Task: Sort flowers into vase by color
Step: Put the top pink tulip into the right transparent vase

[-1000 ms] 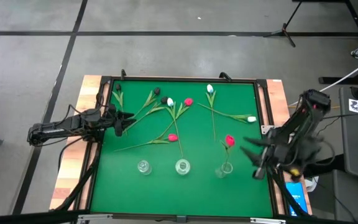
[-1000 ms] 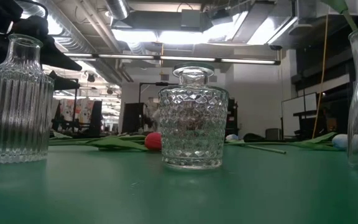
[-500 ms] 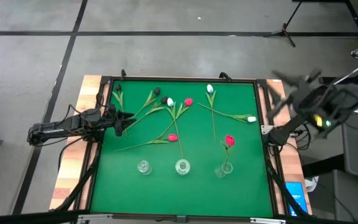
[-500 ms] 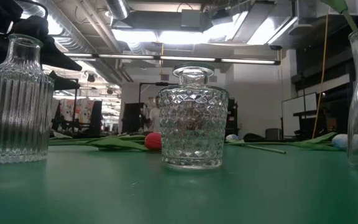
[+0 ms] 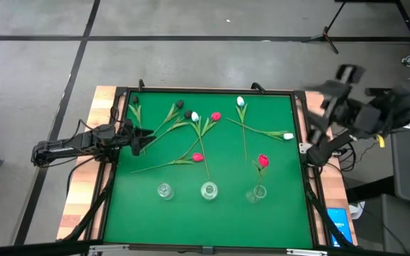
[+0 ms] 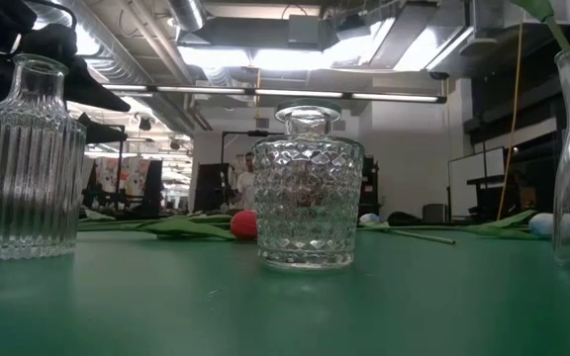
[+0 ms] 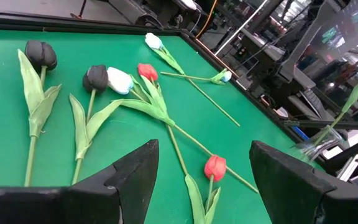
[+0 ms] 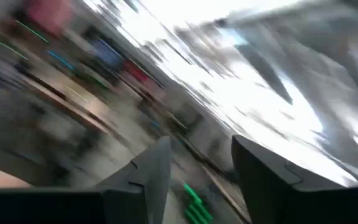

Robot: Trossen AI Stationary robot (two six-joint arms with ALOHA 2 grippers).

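Green felt table (image 5: 219, 206) as landmark. At its left edge, left gripper (image 5: 139, 136), fingers spread, holding nothing. Across its far half, loose tulips (image 5: 194, 136) in black, white and red. Along its near edge, ribbed vase (image 5: 164, 190) and diamond-cut vase (image 5: 208, 190) without flowers, then right-hand vase (image 5: 255, 193) with one red tulip (image 5: 263, 161). Beyond its right edge, right gripper (image 5: 327, 108), blurred; prongs apart in wrist view.
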